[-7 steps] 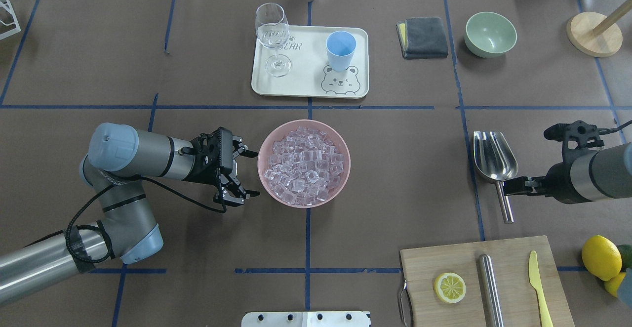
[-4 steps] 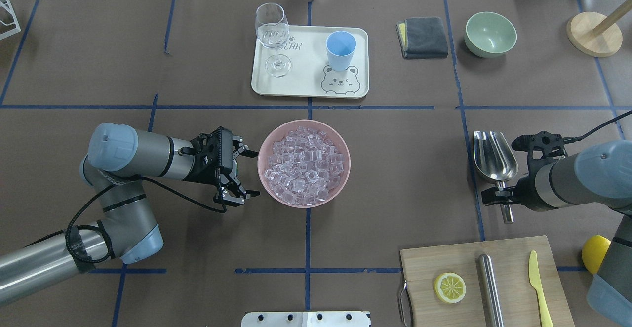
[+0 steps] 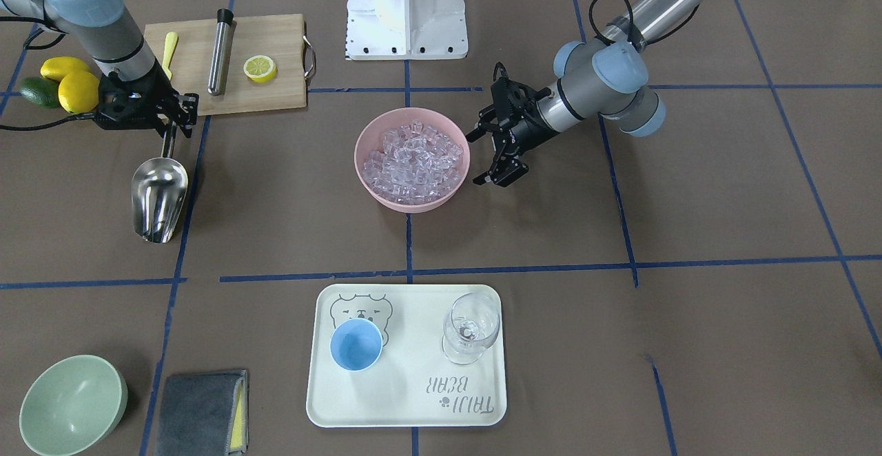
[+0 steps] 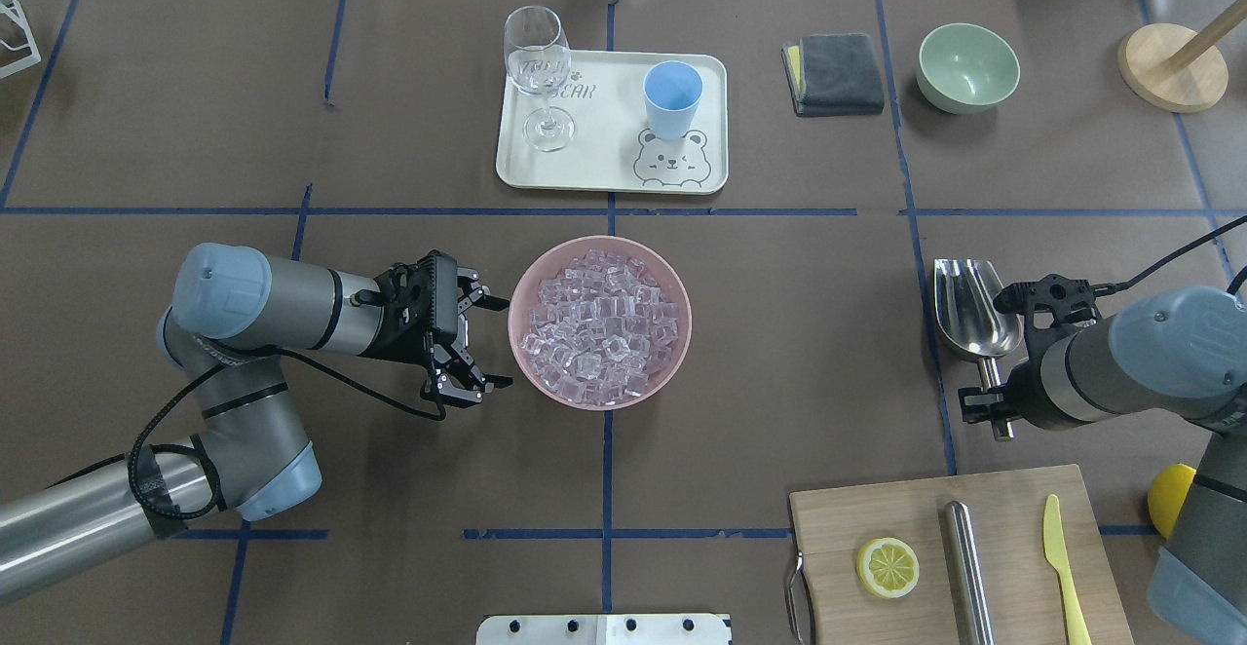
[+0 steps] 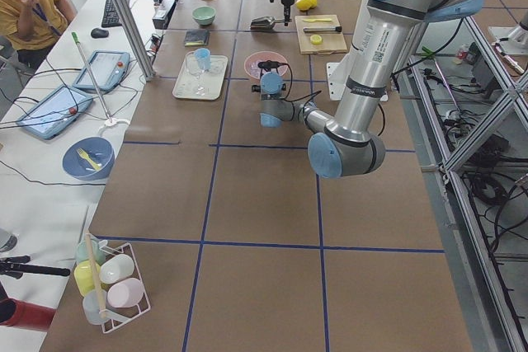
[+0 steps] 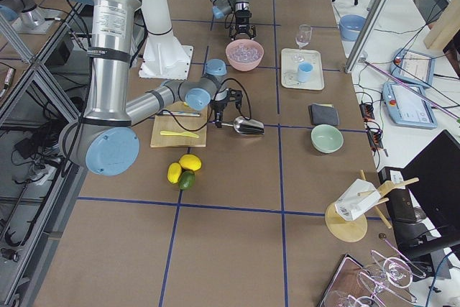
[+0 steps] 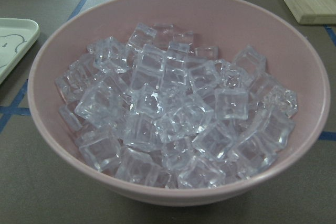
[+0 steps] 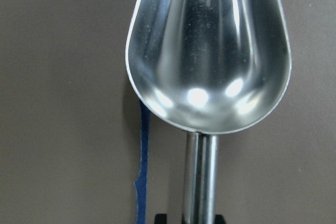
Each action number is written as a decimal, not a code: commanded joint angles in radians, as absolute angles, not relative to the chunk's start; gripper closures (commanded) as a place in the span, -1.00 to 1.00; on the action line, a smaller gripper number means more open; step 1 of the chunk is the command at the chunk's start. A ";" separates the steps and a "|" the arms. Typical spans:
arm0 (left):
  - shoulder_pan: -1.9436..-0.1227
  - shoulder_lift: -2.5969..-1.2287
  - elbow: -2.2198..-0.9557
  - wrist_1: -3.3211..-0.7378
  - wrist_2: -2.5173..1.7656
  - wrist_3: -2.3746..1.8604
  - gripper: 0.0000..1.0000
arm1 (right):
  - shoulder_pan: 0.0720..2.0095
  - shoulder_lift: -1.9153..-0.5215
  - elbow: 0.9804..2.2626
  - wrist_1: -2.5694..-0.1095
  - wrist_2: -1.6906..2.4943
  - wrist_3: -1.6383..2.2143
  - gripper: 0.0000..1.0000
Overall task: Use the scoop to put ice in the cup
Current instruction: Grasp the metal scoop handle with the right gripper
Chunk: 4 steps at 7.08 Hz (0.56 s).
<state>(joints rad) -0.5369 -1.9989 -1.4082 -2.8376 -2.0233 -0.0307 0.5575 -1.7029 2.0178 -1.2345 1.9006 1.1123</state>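
Overhead view: the right gripper (image 4: pixel 989 407) has its jaws spread, straddling the handle of the scoop (image 4: pixel 974 309) on the table. The scoop trough lies at 12 o'clock. The left gripper (image 4: pixel 507 344), also spread, waits at 9 o'clock of the pink bowl (image 4: pixel 518 304) of ice (image 4: pixel 596 328).

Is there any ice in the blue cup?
No, the cup on the tray shows only its bare blue inside.

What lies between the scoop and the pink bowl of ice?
Only bare brown table and one blue tape line close to the scoop, nothing else up to the bowl. The overhead view shows it clearly.
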 commanded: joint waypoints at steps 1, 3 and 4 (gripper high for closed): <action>-0.537 -2.000 -1.408 -2.838 -2.023 -0.032 -1.00 | 0.561 -1.706 2.022 -1.235 1.904 1.104 1.00; -0.537 -1.999 -1.408 -2.838 -2.023 -0.032 -1.00 | 0.587 -1.703 2.046 -1.235 1.902 1.070 1.00; -0.537 -1.999 -1.408 -2.838 -2.023 -0.032 -0.99 | 0.609 -1.701 2.074 -1.235 1.904 0.966 1.00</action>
